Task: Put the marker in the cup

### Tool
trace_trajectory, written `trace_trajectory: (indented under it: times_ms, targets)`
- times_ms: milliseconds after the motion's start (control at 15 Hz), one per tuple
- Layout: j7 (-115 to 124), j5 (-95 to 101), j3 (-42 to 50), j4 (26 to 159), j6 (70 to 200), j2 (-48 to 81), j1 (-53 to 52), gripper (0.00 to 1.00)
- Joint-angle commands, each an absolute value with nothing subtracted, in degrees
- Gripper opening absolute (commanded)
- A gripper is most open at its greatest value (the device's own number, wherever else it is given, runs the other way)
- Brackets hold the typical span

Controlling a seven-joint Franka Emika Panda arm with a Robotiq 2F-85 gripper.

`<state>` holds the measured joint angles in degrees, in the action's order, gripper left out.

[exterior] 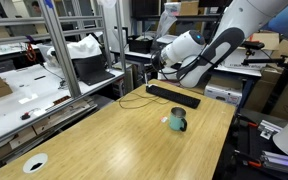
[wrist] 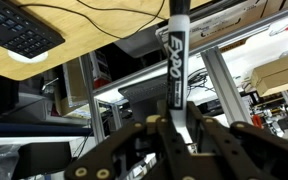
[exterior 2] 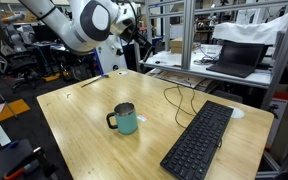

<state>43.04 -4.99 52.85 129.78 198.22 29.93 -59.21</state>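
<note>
marker (wrist: 176, 55) gripped in end effector (wrist: 177, 125), well apart from cup (exterior 2: 125, 120)

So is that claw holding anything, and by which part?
Yes. The gripper pinches the marker near one end; the rest of its mostly white body sticks out beyond the grip.

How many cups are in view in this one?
1. The cup stands upright on the table, near the keyboard but not touching it. More could be hidden in the clutter beyond the table.
</note>
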Motion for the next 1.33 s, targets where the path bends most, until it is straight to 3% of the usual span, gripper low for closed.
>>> trace_trajectory:
  times_ms: [0,267,467,933,1267]
  targets:
    - [40.47,-8.13,62.79,131.84,198.28,30.32,-69.90,0.05]
    - [36.16,-16.10,72.72,135.19,198.00,31.49,-80.82,0.05]
    - [26.71,-29.17,73.96,140.95,197.94,30.23,-84.54,0.05]
    - [29.05,-30.53,79.82,150.36,194.75,30.48,-93.56,0.05]
    - [31.32,-30.82,79.18,150.80,191.13,31.21,-95.91,0.05]
